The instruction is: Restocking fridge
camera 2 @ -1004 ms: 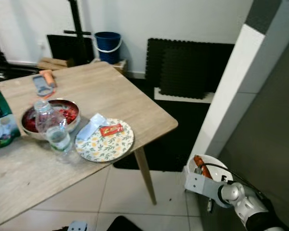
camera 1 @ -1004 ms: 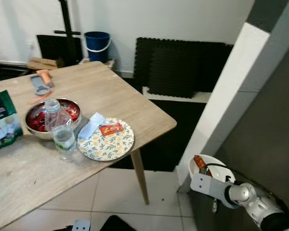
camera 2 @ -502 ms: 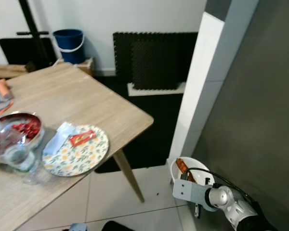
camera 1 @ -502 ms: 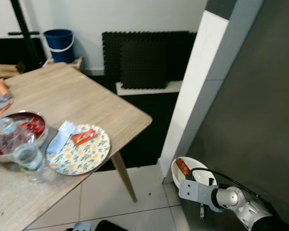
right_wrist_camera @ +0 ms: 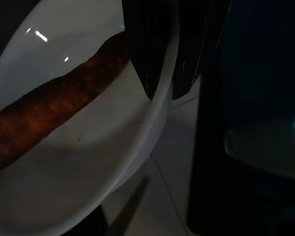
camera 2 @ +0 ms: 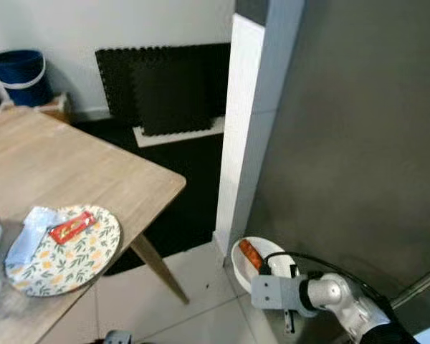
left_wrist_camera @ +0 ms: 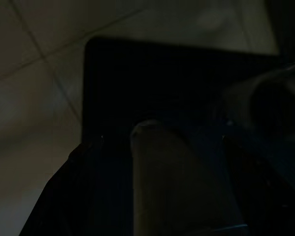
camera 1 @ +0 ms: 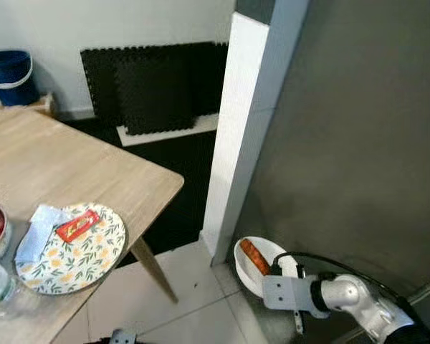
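The right gripper [right_wrist_camera: 164,73] is clamping the rim of a white bowl [camera 1: 245,266] carrying 1 sausage [camera 1: 254,256] beside the gray fridge door [camera 1: 344,143].

The robot's right arm [camera 1: 358,304] is silver — a rounded metal forearm with a ball-like joint, darkening to a black sleeve at its upper end. A flat, boxy silver wrist plate [camera 1: 287,292] sits just beside the white bowl [camera 1: 252,249] and carries two small dark screw holes. A thin black cable [camera 1: 322,259] loops up from behind the plate and arcs back along the arm. The right gripper [right_wrist_camera: 173,59] has two glossy black fingers [right_wrist_camera: 150,54] — long, tapering to blunt tips.
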{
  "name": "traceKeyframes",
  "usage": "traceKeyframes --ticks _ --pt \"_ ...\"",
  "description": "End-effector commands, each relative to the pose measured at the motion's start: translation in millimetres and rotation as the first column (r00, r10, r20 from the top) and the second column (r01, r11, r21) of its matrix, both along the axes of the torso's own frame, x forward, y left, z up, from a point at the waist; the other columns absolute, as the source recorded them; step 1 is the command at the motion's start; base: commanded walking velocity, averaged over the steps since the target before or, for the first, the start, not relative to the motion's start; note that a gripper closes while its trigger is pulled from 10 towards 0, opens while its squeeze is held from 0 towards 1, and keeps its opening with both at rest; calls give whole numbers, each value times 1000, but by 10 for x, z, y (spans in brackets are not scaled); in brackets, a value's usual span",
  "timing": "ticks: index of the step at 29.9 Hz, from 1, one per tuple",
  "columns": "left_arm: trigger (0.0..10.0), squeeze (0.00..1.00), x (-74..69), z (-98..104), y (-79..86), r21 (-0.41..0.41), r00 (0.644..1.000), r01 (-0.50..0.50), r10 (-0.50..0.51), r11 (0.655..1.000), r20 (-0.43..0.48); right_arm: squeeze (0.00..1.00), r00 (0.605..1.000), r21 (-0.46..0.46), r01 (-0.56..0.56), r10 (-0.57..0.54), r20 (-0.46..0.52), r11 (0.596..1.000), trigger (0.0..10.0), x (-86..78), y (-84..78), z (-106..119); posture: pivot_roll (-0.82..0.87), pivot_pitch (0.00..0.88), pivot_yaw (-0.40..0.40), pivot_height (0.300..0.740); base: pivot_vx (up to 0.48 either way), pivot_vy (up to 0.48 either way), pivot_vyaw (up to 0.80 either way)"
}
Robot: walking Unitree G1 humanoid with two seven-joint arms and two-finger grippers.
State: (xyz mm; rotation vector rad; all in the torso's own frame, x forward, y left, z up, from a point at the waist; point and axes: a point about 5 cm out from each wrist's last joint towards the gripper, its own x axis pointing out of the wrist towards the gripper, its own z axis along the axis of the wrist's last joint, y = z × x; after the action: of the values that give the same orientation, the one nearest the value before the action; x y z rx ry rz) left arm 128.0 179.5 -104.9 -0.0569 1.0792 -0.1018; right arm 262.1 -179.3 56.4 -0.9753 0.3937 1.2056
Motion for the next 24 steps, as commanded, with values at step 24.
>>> traceKeyframes --ticks 24 --pt "10000 0 -88 -37 -62 -14 999 26 -26 1000 -44 0 997 67 -73 75 -27 995 10000 -113 284 28 -107 71 -51 740 0 0 -717"
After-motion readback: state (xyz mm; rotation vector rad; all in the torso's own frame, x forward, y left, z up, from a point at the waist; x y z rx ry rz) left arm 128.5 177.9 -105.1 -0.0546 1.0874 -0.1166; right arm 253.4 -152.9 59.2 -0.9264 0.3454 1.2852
